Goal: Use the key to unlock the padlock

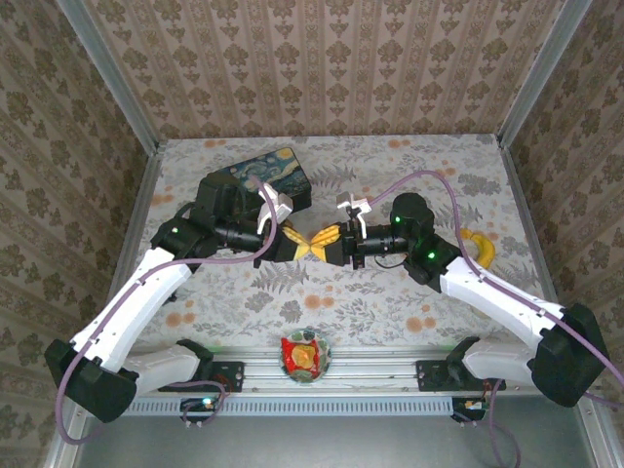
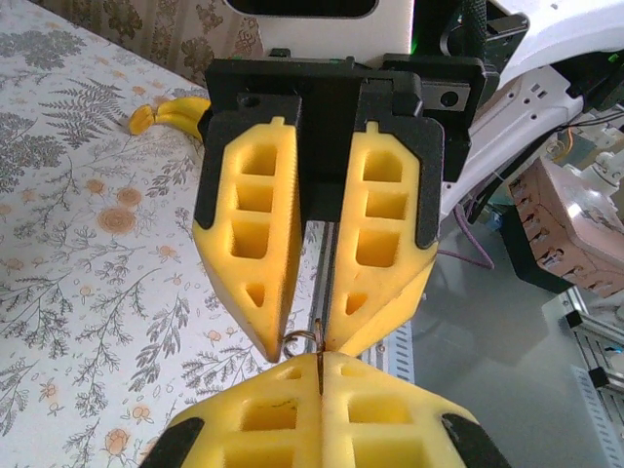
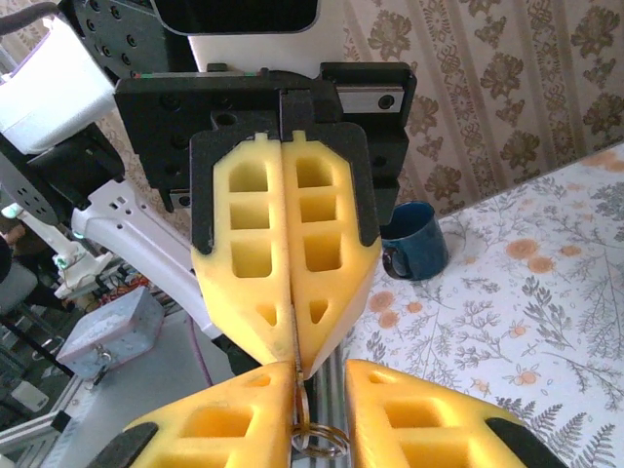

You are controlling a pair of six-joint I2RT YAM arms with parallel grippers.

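Padlock not separable from key at this scale: a thin brass-coloured sliver (image 2: 319,369) with a small wire ring (image 2: 300,339) is held above the middle of the table (image 1: 390,297), where the two grippers meet tip to tip. Left gripper (image 1: 304,246) jaws pressed together on the sliver; right gripper (image 1: 326,240) jaws apart, ring at the gap, contact not discernible. Painted tin (image 1: 268,175) behind the left arm, banana (image 1: 480,246) beside the right arm.
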